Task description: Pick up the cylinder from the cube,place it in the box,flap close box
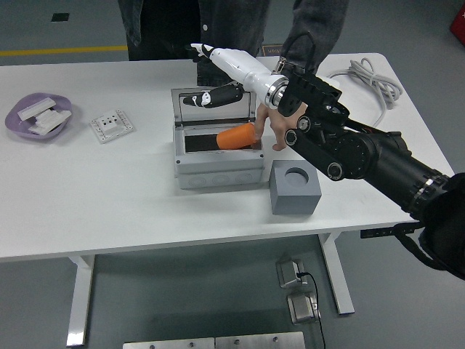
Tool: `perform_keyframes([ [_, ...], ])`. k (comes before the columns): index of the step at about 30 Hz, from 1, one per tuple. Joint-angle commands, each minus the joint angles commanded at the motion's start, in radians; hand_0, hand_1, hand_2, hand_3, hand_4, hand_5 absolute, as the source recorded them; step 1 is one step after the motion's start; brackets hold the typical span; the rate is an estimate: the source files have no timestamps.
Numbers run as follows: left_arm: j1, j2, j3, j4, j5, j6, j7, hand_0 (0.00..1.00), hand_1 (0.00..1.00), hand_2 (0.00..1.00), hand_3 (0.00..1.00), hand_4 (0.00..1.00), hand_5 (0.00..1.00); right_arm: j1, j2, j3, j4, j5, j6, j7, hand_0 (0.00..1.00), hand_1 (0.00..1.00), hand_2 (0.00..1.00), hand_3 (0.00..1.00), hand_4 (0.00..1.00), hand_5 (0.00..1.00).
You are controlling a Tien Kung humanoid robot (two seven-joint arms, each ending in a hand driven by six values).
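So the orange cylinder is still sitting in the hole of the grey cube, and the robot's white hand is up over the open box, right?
Not quite. The head view shows the grey cube with its round hole empty; the orange cylinder lies in the open box, with a person's hand touching it. The rest is right: the robot's white right hand is over the box.

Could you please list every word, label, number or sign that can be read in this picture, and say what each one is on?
No text here can be read.
The dark floor sign behind the white table carries pale lettering, but it is mostly hidden and too blurred to read.
The grey plastic box, grey cube, white socket plate and white power strip show no legible print.
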Motion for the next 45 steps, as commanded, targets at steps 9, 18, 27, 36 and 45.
perform_keyframes([
  [9,-0.012,0.004,0.027,0.0,-0.022,-0.003,-0.004,0.63,0.646,0.603,0.608,0.649,0.25,-0.001,0.008,0.004,-0.096,0.024,0.001,0.006,0.881,0.832,0.83,0.993,0.953,0.663],
  [18,-0.019,0.004,0.033,0.0,-0.025,-0.009,-0.009,0.63,0.646,0.605,0.608,0.649,0.251,-0.023,0.008,-0.01,-0.152,0.05,-0.005,0.018,0.887,0.832,0.833,0.987,0.952,0.656],
  [27,-0.017,-0.003,0.04,0.0,-0.034,-0.009,-0.014,0.63,0.646,0.604,0.608,0.648,0.253,-0.058,-0.024,-0.066,-0.066,0.049,-0.011,0.011,0.887,0.832,0.833,0.986,0.948,0.64],
  [36,-0.005,-0.007,0.024,0.0,-0.026,-0.007,-0.016,0.63,0.646,0.605,0.609,0.649,0.252,-0.1,-0.093,-0.112,0.07,0.026,-0.021,-0.012,0.889,0.836,0.832,0.985,0.954,0.68],
  [45,0.016,-0.014,0.003,0.0,-0.021,-0.005,-0.019,0.63,0.646,0.605,0.609,0.649,0.252,-0.159,-0.206,-0.158,0.288,-0.052,-0.024,-0.097,0.88,0.832,0.832,0.984,0.955,0.682],
])
